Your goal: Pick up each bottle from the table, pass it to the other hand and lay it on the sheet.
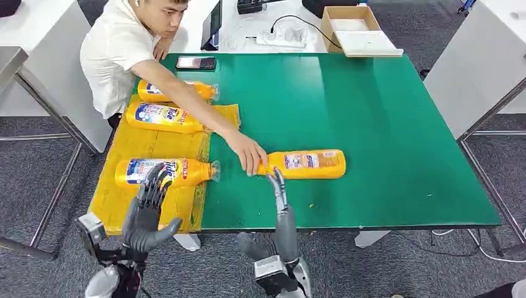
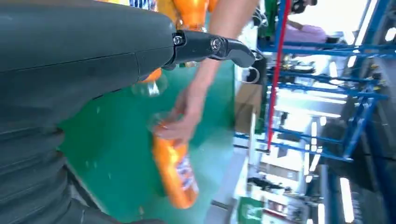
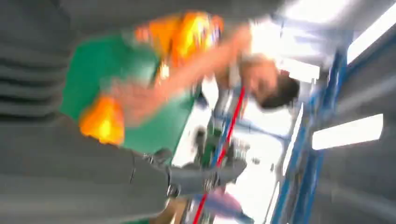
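One orange bottle (image 1: pixel 307 164) lies on its side on the green table (image 1: pixel 384 118), a person's hand (image 1: pixel 247 153) on its cap end. Three more bottles sit on the yellow sheet (image 1: pixel 124 202). Left hand (image 1: pixel 147 208) hovers with fingers spread and empty; right hand (image 1: pixel 279 205) looks empty too, fingers straight. Grey carpet all around.

At the frame's centre lies an orange plastic bottle (image 1: pixel 305 164) with a white-and-blue label. Three more orange bottles with blue-and-white labels (image 1: pixel 162 116) lie at left on a yellow plastic sheet (image 1: pixel 121 196). The flat tabletop (image 1: pixel 372 136) is green. A person's short-sleeved shirt (image 1: pixel 115 53) at upper left is white.
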You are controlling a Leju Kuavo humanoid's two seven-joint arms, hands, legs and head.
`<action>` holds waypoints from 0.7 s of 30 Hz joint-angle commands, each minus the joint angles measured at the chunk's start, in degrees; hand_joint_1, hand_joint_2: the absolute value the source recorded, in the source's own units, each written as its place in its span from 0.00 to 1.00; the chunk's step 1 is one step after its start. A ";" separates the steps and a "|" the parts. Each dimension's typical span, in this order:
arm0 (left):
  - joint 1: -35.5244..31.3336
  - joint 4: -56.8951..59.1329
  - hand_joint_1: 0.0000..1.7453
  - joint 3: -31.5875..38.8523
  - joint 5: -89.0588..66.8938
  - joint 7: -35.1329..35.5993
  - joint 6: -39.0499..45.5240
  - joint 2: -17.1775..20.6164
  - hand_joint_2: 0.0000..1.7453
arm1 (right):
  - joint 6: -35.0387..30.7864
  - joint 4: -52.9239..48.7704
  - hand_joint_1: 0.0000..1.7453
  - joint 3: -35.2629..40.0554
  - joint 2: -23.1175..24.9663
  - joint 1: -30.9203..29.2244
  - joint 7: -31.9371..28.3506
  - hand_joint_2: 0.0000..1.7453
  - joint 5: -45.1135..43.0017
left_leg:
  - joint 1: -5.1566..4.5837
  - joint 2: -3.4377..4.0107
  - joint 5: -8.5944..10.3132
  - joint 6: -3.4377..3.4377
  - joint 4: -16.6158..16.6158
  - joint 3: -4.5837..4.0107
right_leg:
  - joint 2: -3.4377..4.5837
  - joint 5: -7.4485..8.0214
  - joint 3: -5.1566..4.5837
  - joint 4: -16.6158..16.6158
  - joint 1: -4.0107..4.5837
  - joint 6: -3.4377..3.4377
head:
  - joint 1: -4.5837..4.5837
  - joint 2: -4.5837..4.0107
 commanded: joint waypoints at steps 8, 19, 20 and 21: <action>5.68 -8.92 0.00 -6.34 -7.13 -2.61 7.76 -2.64 1.00 | -4.85 -11.80 0.00 -12.11 0.39 6.31 -1.79 1.00 1.48 | 0.03 -0.07 -0.07 -0.09 -0.02 0.23 | -0.18 -0.10 0.24 0.00 0.04 -0.07 | -0.04 0.00; 4.71 -7.23 0.00 -12.56 -13.78 -5.07 16.12 -1.40 1.00 | -4.85 -7.88 0.00 -32.80 5.88 4.52 -1.79 1.00 3.68 | 0.05 -0.10 -0.04 -0.08 -0.08 0.38 | -0.21 -0.09 0.41 -0.05 0.05 -0.07 | -0.02 0.00; 4.63 -7.04 0.00 -12.82 -13.80 -5.08 16.25 -1.39 1.00 | -4.85 -6.01 0.00 -36.51 5.92 3.74 -1.79 1.00 8.26 | 0.03 -0.09 -0.01 -0.07 -0.07 0.33 | -0.18 -0.07 0.35 -0.04 0.03 -0.06 | -0.04 0.00; 4.49 -6.87 0.00 -13.15 -13.86 -5.17 16.68 -1.24 1.00 | -4.85 -4.46 0.00 -37.66 5.61 3.25 -1.79 1.00 9.44 | 0.01 -0.08 0.02 -0.05 -0.09 0.28 | -0.16 -0.03 0.29 -0.06 0.01 -0.04 | -0.04 0.02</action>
